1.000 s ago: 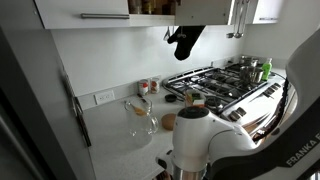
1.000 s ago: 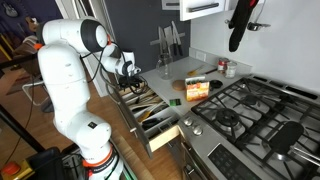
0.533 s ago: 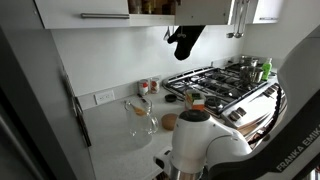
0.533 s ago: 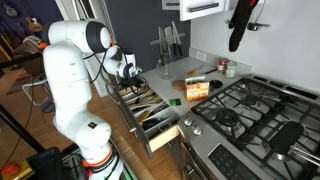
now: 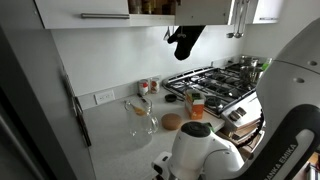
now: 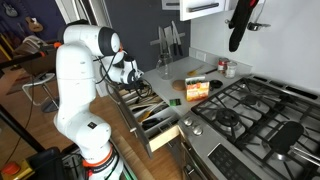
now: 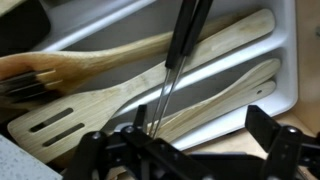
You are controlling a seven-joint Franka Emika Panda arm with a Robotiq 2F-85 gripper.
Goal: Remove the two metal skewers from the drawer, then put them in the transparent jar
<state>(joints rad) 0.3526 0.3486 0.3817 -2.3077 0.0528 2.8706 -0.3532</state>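
In the wrist view the two metal skewers run as thin dark rods from a black tapered end at the top down to my gripper. They lie over wooden spatulas in the white drawer. My gripper is open, with the rods between the fingers, close to the left one. In an exterior view my gripper hangs over the back of the open drawer. The transparent jar stands on the white counter, away from the drawer.
A gas stove sits beside the drawer. A black oven mitt hangs above. Small tin cans and a round cork mat are near the transparent jar. A box lies on the counter.
The arm has moved slightly down and sideways over the drawer. The gripper stays over the back of the drawer.
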